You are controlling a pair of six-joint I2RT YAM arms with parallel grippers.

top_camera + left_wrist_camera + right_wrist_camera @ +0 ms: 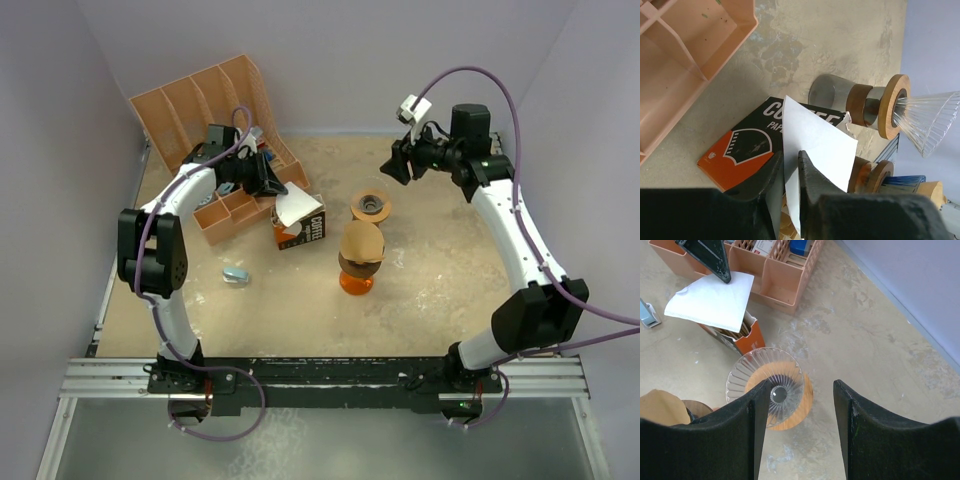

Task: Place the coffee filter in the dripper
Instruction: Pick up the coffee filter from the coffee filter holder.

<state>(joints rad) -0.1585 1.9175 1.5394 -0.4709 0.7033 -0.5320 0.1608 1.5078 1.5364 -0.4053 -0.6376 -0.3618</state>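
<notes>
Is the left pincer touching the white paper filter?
Touching. The left wrist view shows the left pincer closed on the white paper filter, with a finger pressed against each side of the sheet.

Tabletop (440, 290) is beige and mottled, with white scuffs and chalky smears, heaviest centre and right. Three plain pale-lilac walls box it in: back wall (340, 60), left wall (60, 150), right wall (600, 140). They meet the table directly, with a thin darker seam along the back. Slotted aluminium rail (100, 375) runs along the near edge, grey panel (330, 450) below it. Light is even and diffuse, shadows soft and short.
</notes>
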